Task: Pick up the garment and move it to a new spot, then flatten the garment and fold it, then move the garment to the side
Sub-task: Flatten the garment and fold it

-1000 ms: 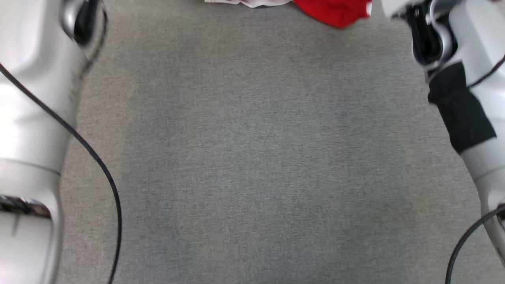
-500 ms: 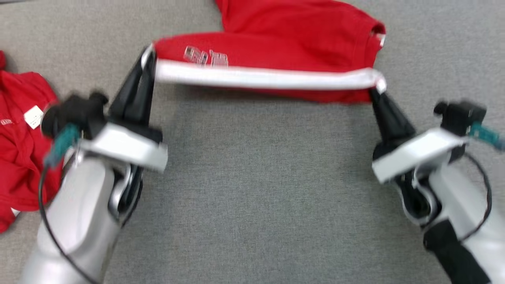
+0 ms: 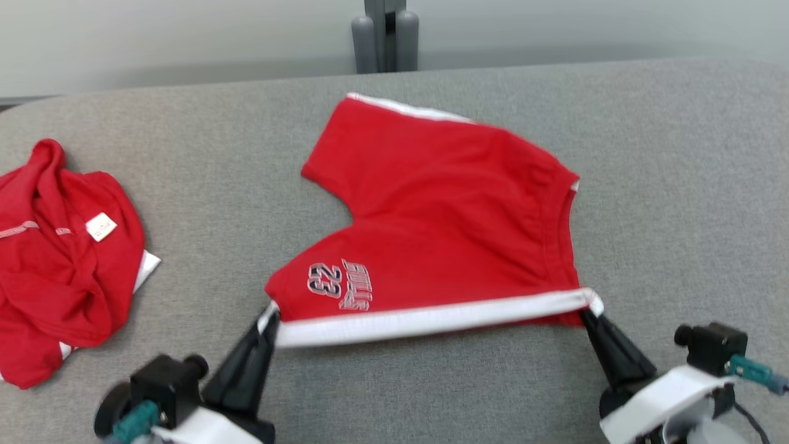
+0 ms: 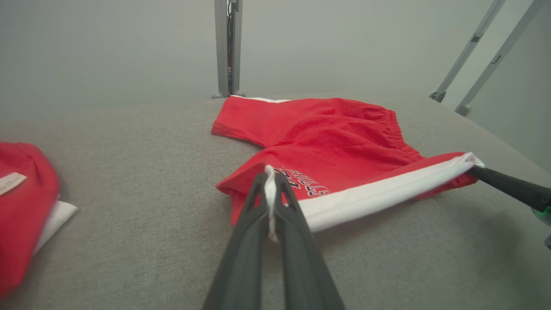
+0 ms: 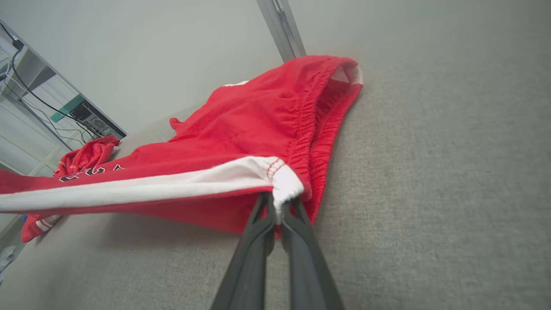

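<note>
Shorts (image 3: 444, 203) (white stripe taut) are clamped by left fingers (image 3: 246, 364) and right fingers (image 3: 616, 357).

Even soft light, faint shadows, slight blur (wrist views' edges stretched)

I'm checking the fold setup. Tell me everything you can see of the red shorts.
The red shorts are soft-looking cloth with a white side stripe, gathered waistband and printed 23. They lie mostly flat on the grey table, the striped edge lifted and stretched between the closed fingers of the left gripper and right gripper.
</note>
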Controlling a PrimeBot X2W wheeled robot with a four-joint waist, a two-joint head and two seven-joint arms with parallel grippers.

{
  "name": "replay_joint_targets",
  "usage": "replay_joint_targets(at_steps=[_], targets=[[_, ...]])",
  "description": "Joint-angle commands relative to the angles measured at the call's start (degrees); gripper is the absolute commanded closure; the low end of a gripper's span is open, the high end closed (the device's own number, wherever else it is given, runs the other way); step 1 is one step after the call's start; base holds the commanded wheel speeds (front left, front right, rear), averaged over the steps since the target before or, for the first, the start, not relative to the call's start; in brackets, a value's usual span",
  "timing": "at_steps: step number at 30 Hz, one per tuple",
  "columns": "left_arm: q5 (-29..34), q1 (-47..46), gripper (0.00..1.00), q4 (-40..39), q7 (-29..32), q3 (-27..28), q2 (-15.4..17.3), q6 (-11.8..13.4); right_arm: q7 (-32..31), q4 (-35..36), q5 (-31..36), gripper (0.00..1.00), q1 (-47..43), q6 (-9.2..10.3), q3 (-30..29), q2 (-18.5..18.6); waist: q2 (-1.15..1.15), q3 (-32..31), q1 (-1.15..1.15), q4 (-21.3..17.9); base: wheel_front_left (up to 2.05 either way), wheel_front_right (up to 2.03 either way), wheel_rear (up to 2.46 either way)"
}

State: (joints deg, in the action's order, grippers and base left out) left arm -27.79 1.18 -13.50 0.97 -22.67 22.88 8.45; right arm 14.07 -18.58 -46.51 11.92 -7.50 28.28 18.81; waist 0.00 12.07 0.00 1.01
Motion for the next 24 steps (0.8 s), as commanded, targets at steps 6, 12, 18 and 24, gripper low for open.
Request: replay_joint_targets(at_steps=[6,12,18,24], targets=[[-2.13,7.89,1.00,-8.04,6.85,-0.83,2.41,3.16,-3.77,2.78,2.77,1.00,-7.99,0.01,-3.41,0.50,0.00,-3.51,0.00,1.47,0.00,0.00,0.00],[-3.53,11.23,1.00,-12.60,10.19,0.05,3.94,5.04,-8.63,7.97,5.79,1.00,-13.62,0.01,-8.09,-0.94,0.00,-3.96,0.00,1.18,0.00,0.00,0.00],[-4.25,10.01,1.00,-12.90,10.54,1.94,5.46,4.71,-11.55,13.06,7.55,1.00,-15.65,0.01,-10.55,-4.36,0.00,-4.20,0.00,-0.16,0.00,0.00,0.00],[-6.03,1.91,1.00,-7.90,12.49,2.74,7.07,0.47,-12.84,14.88,7.03,1.00,-13.52,0.00,-13.82,-9.91,0.00,-3.66,0.00,-2.30,0.00,0.00,0.00]])
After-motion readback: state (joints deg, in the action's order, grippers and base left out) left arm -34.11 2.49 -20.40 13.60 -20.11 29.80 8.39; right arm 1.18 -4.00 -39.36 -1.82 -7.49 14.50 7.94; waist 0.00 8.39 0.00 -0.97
